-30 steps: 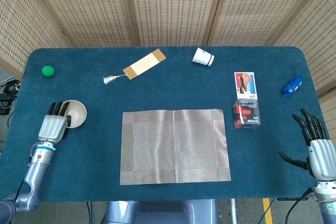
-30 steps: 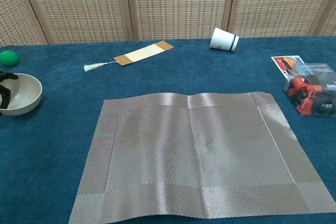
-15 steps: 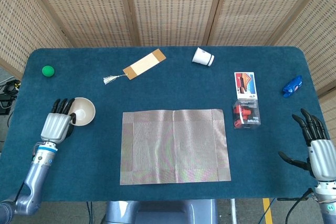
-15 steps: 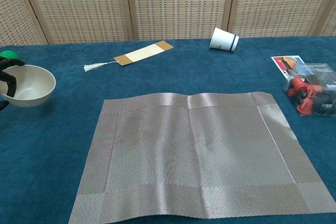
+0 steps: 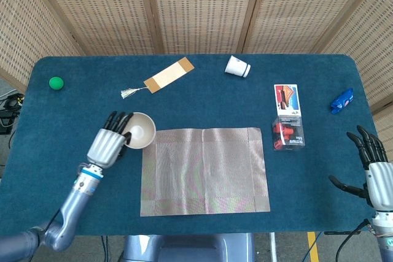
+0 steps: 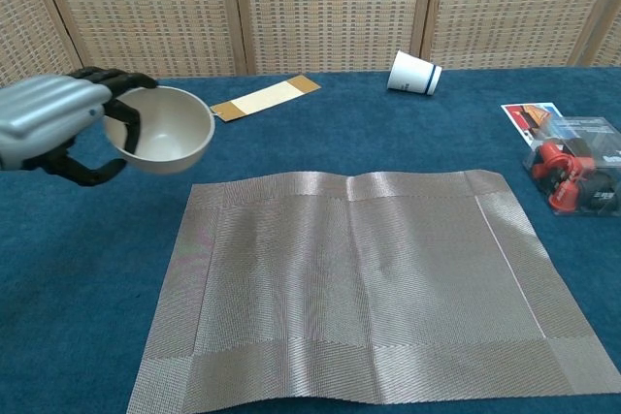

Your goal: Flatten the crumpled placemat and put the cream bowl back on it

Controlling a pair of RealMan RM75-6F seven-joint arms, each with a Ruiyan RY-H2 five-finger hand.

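The grey woven placemat lies spread flat in the middle of the blue table, with a small ridge at its far edge. My left hand grips the cream bowl by its rim and holds it above the table, just off the placemat's far left corner. My right hand hangs open at the table's right front edge, far from the mat, and does not show in the chest view.
A green ball sits at the far left. A bookmark with a tassel and a tipped paper cup lie at the back. A card, a clear box of red parts and a blue object are on the right.
My left hand has lifted the cream bowl and carried it right, from the table's left side to the placemat's far left corner. The right hand has stayed about where it was.
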